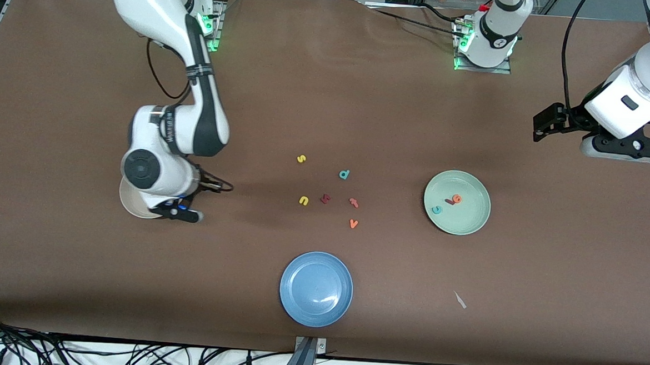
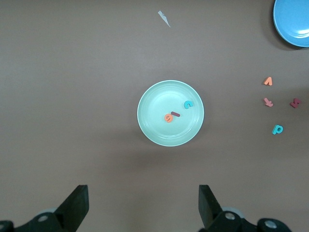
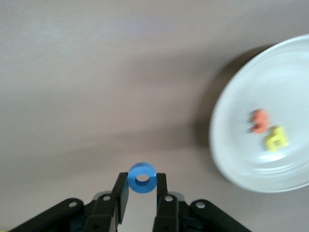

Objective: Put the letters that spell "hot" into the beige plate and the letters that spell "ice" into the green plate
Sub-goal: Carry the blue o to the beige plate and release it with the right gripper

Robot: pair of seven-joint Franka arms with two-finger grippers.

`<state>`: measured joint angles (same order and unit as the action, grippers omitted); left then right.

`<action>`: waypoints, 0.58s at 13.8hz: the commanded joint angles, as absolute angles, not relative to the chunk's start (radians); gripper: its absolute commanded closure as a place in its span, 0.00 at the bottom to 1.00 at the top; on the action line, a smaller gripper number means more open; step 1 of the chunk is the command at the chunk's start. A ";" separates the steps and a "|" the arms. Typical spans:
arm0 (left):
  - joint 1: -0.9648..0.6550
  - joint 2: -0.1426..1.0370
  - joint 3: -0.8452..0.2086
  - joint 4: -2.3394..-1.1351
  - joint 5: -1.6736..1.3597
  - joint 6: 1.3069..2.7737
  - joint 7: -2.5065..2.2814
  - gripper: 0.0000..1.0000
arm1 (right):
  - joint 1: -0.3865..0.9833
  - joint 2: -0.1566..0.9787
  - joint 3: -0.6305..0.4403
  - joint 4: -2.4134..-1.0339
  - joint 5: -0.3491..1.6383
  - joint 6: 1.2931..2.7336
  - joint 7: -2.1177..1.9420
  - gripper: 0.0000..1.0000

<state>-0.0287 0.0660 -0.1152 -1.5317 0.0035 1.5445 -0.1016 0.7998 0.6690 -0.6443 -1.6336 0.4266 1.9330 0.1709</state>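
Note:
My right gripper (image 3: 142,182) is shut on the blue ring-shaped o (image 3: 142,168) and holds it over bare table just beside the beige plate (image 3: 241,159). The orange t (image 3: 259,121) and the yellow h (image 3: 276,137) lie in that plate. In the front view the right gripper (image 1: 180,211) and its wrist hide most of the beige plate (image 1: 128,204). The green plate (image 1: 470,221) holds the teal c (image 1: 436,209), dark red i (image 1: 448,201) and orange e (image 1: 456,199). My left gripper (image 2: 143,203) waits open, high above the table beside the green plate (image 2: 154,96).
Loose letters lie mid-table: yellow s (image 1: 301,159), teal d (image 1: 344,174), yellow u (image 1: 303,200), a dark red letter (image 1: 325,198), a reddish letter (image 1: 353,202), orange v (image 1: 353,223). A blue plate (image 1: 316,289) sits nearer the front camera, and a paper scrap (image 1: 459,299) lies beside it.

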 commanded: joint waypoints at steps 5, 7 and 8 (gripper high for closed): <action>-0.029 0.061 -0.114 -1.516 0.031 1.525 -0.078 0.00 | 0.813 0.632 -0.784 -1.848 0.428 2.081 -0.171 0.84; -0.029 0.061 -0.114 -1.514 0.031 1.523 -0.078 0.00 | 0.810 0.632 -0.787 -1.867 0.433 2.118 -0.193 0.32; -0.029 0.061 -0.114 -1.514 0.031 1.523 -0.078 0.00 | 0.810 0.630 -0.787 -1.853 0.443 2.114 -0.183 0.00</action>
<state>-0.0287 0.0658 -0.1150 -1.5310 0.0035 1.5445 -0.0989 0.7970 0.6621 -0.7828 -1.8350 0.4277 2.0978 -0.1660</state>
